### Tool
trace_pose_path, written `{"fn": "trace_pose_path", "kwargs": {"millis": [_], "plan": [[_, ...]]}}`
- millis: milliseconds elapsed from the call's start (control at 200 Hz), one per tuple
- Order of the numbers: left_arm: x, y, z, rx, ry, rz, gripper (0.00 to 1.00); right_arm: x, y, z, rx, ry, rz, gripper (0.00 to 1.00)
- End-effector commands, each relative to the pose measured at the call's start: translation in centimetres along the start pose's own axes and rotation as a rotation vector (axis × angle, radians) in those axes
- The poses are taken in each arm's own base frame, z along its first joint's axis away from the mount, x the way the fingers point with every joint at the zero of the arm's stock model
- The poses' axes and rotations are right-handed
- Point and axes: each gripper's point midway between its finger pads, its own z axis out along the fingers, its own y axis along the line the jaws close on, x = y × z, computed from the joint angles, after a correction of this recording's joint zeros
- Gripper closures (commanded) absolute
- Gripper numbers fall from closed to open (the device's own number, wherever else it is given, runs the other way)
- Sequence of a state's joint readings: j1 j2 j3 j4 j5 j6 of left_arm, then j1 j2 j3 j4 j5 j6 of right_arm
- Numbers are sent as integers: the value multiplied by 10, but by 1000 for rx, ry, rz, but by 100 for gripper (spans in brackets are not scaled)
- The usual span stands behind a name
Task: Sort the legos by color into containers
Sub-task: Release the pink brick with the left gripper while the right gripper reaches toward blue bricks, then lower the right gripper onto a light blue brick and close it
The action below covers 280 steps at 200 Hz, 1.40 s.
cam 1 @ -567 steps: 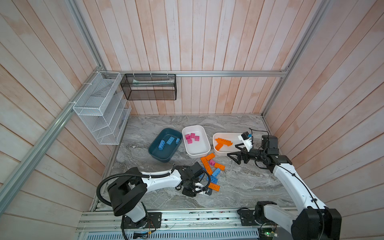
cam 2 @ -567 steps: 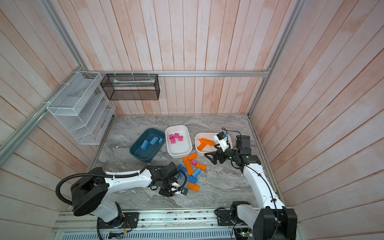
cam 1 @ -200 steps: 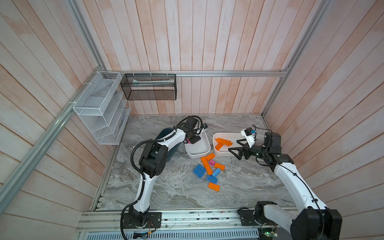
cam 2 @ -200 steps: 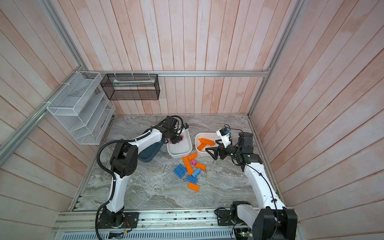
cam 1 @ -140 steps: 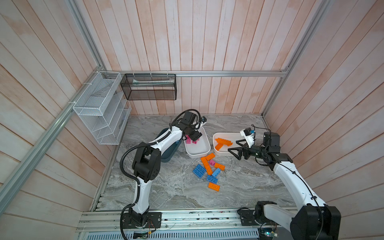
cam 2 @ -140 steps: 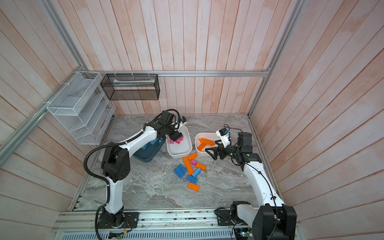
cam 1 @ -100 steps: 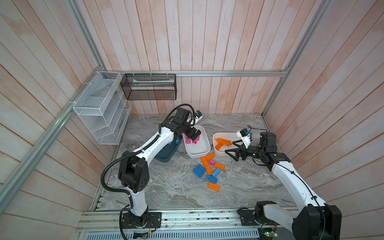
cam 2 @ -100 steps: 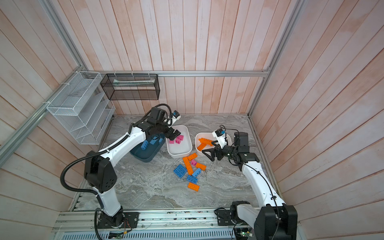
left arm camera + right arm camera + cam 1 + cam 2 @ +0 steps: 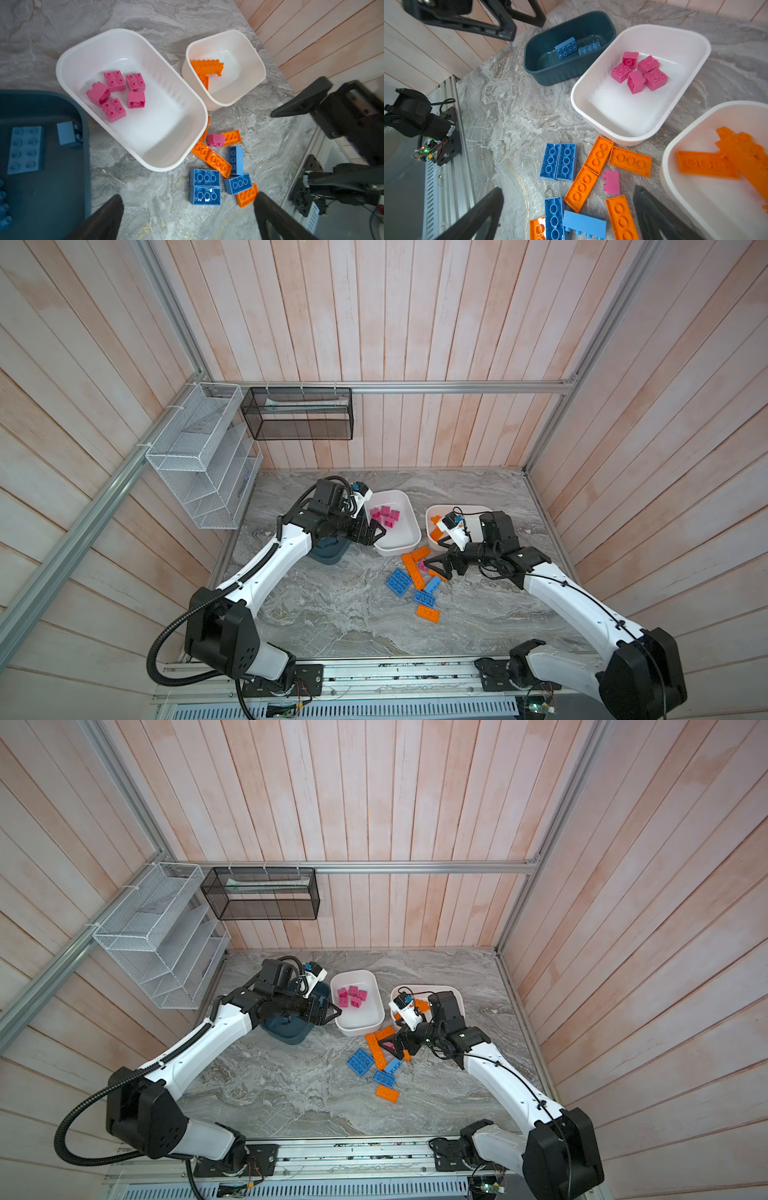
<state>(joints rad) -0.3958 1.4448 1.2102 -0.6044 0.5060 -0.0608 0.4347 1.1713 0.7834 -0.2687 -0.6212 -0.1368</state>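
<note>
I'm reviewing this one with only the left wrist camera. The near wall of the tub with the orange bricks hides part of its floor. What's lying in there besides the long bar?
Observer: The right wrist view shows an orange brick lying hollow side up in that white tub, next to the long orange bar.
Operator: Is anything held on the right side?
Observer: No. The right gripper is open and empty; the loose pink brick shows between its fingers.
Operator: And on the left?
Observer: In a top view the left gripper, open and empty, hangs above the neighbouring edges of the teal tub and the middle white tub.
</note>
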Motion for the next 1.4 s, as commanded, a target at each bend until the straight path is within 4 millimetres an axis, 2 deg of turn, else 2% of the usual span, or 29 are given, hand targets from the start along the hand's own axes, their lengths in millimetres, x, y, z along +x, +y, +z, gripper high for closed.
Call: {"fn": "trace_pose_path", "kwargs": {"millis": [0, 160, 370, 680, 905, 1095, 1285, 1395], "plan": [[7, -9, -9, 56, -28, -89, 0, 12, -3, 13, 69, 48, 19, 3], [22, -3, -20, 52, -44, -144, 0, 34, 8, 32, 71, 138, -28, 6], [35, 3, -24, 17, -30, -190, 0, 56, 12, 54, 77, 262, -114, 11], [44, 7, -31, -4, -27, -209, 0, 84, -2, 83, 127, 416, -236, 22], [49, 10, -33, -26, -14, -208, 0, 85, -10, 99, 161, 462, -282, 30], [51, 12, -33, -35, -7, -205, 0, 99, -12, 108, 173, 528, -339, 39], [52, 14, -31, -39, -2, -203, 0, 99, -10, 116, 173, 538, -365, 40], [52, 15, -30, -43, 2, -201, 0, 90, -6, 122, 164, 508, -371, 43]]}}
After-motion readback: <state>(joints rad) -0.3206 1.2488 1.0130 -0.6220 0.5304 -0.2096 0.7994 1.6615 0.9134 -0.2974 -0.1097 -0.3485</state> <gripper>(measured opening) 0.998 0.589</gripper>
